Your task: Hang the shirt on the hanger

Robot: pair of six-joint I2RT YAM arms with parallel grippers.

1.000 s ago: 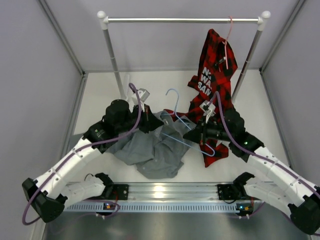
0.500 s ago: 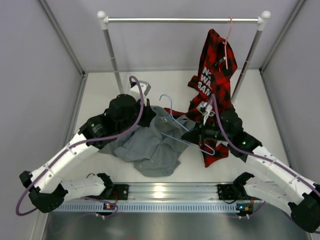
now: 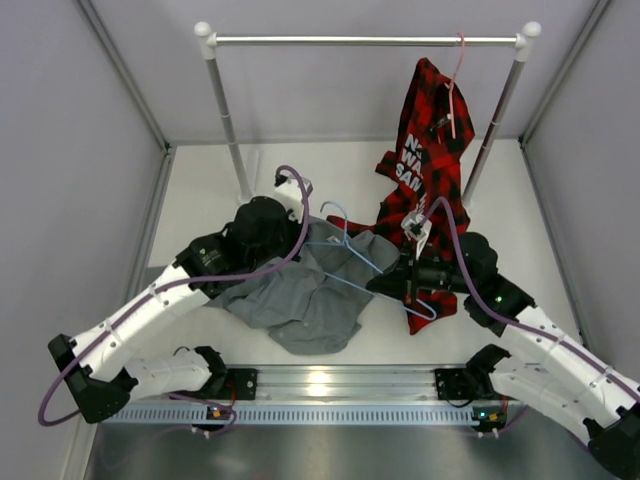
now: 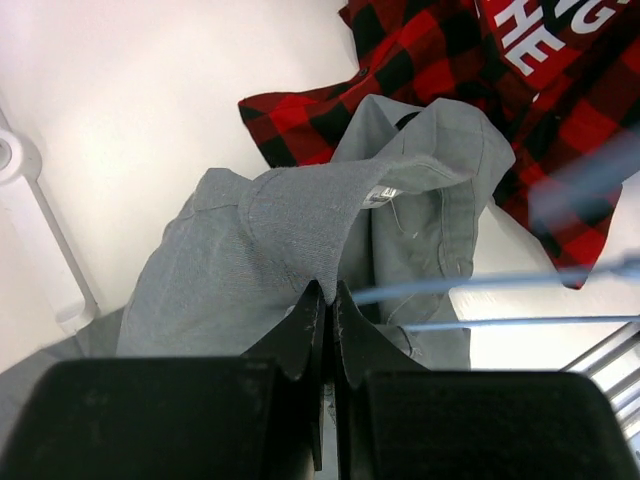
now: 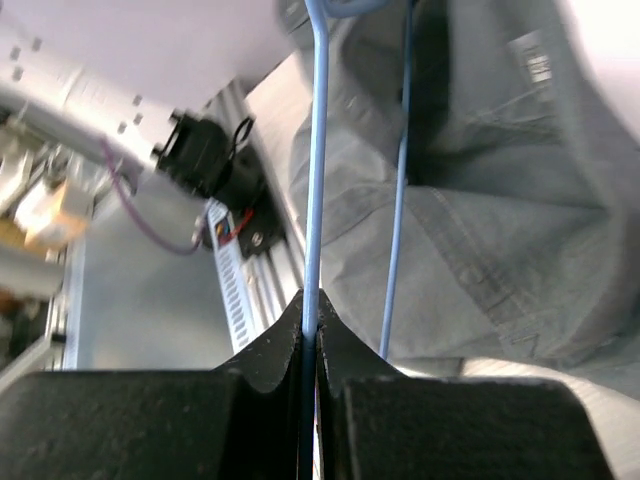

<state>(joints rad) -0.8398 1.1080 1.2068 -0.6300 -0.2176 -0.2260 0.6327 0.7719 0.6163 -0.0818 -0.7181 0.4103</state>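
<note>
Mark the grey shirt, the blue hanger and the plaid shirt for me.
grey shirt (image 3: 300, 300), top view, on the crumpled middle of the fabric.
blue hanger (image 5: 316, 160), right wrist view, on the long straight run of wire.
plaid shirt (image 3: 425, 140), top view, on its upper red-and-black fabric.

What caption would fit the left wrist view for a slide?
Left gripper shut on a fold of the grey shirt, with the blue hanger and the plaid shirt beyond.

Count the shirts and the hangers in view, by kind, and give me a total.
Shirts: 2 (grey shirt, red plaid shirt)
Hangers: 2 (light-blue hanger, pink hanger)
Total: 4
</note>
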